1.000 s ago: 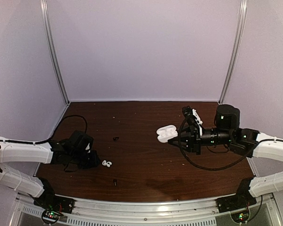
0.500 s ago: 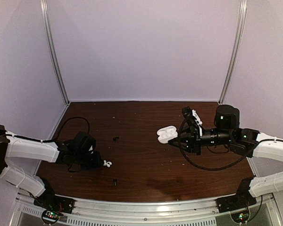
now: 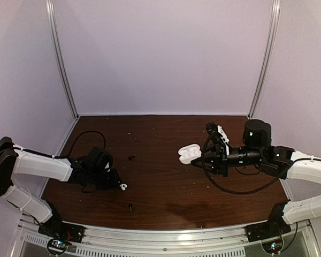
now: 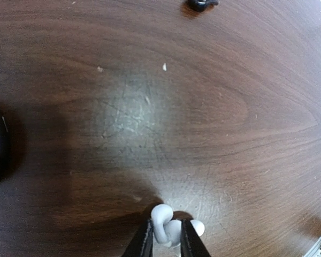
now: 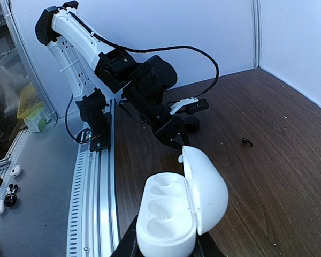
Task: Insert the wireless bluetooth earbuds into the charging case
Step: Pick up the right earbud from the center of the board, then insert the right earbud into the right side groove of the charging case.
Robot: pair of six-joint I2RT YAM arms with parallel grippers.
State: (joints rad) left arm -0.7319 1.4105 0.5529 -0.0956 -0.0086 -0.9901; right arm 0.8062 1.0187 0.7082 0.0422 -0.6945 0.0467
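Our left gripper [image 4: 165,243] is down at the wooden table [image 4: 150,107], well apart from the charging case [image 5: 171,214], out to the case's left and nearer the arm bases. Its fingers stand narrowly apart on either side of one white earbud [image 4: 163,220], which lies on the wood. We cannot tell whether they pinch it or only flank it. The second earbud [image 4: 197,227] lies just beside the first, outside the fingers and on the side towards the case.

Our right gripper [image 5: 166,250] is clamped on the body of the case and holds it off the table. The lid [image 5: 206,187] is swung back and the hollows [image 5: 163,206] face up. Both look empty.

We judge the task to be at an early stage. The case is open and presented, but neither earbud is seated or even lifted. Each one has yet to be picked up, carried across to the case and set in its hollow.
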